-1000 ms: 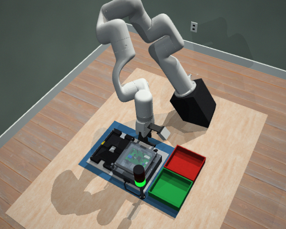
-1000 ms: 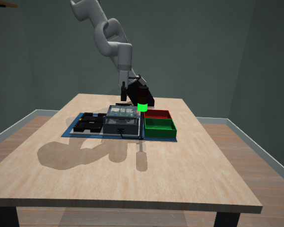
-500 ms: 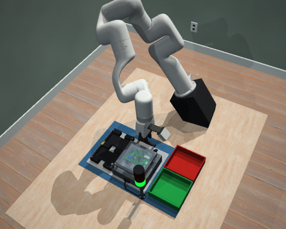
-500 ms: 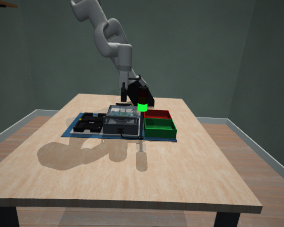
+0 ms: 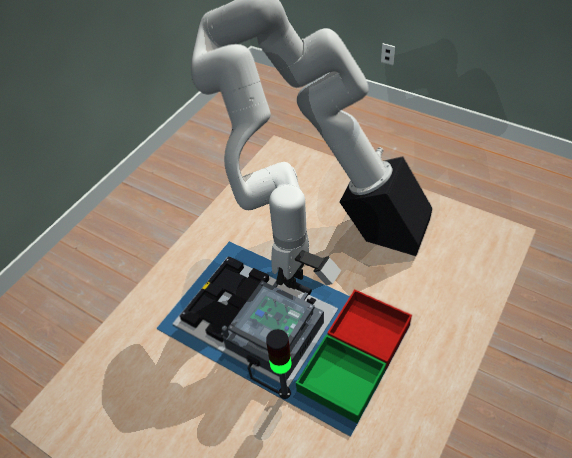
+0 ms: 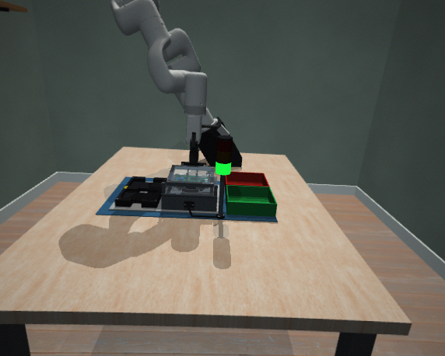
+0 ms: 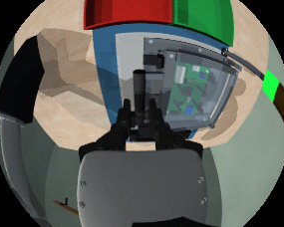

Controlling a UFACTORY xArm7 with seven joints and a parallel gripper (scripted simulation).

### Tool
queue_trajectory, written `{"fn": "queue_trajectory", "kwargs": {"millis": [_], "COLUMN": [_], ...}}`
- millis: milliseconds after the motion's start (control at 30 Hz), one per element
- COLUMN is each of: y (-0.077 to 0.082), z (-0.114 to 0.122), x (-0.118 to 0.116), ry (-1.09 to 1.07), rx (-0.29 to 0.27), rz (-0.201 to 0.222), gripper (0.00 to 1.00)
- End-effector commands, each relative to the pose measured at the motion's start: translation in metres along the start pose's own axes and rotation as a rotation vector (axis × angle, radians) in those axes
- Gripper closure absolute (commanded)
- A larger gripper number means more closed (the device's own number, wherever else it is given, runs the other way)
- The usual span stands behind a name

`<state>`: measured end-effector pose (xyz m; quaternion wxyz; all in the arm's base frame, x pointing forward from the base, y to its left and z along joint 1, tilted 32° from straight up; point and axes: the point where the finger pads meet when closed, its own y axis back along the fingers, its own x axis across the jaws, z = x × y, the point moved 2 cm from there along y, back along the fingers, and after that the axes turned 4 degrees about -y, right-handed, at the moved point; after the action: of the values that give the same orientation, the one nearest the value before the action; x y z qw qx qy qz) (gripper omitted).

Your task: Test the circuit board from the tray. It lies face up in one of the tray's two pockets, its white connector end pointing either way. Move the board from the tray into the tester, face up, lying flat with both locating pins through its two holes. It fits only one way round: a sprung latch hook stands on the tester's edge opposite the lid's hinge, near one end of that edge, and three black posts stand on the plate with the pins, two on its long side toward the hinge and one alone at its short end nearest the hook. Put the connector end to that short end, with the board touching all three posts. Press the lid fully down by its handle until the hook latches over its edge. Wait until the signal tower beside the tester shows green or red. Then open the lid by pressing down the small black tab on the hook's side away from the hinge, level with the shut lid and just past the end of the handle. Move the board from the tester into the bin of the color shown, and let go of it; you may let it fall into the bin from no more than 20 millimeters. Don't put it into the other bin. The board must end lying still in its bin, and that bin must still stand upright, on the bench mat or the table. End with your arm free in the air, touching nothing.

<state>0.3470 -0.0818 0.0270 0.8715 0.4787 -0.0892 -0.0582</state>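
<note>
The green circuit board [image 5: 276,314] lies in the tester [image 5: 273,325] under the shut clear lid; it also shows in the wrist view [image 7: 192,85]. The signal tower [image 5: 279,366] in front of the tester shows green, also in the exterior view [image 6: 223,168]. My gripper [image 5: 291,284] points straight down over the tester's edge that faces the arm's base, just above the black handle end. Its fingers stand partly open with the black handle showing between them. I cannot tell whether they touch the tester.
The black tray [image 5: 221,297] lies left of the tester, both pockets empty. The red bin [image 5: 371,324] and the green bin [image 5: 342,376] stand upright to the right on the blue mat. The arm's black base block [image 5: 387,205] stands behind.
</note>
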Motion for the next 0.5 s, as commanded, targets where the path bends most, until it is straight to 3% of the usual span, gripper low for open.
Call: {"fn": "queue_trajectory", "kwargs": {"millis": [0,233,467], "y": [0.001,-0.001,-0.013], "z": [-0.001,-0.001,-0.001], "x": [0.001,0.001,0.001], "ry": [0.000,0.000,0.000], "rx": [0.002,0.002,0.002], "rz": [0.003,0.003,0.003], "gripper": [0.73,0.73,0.73]}}
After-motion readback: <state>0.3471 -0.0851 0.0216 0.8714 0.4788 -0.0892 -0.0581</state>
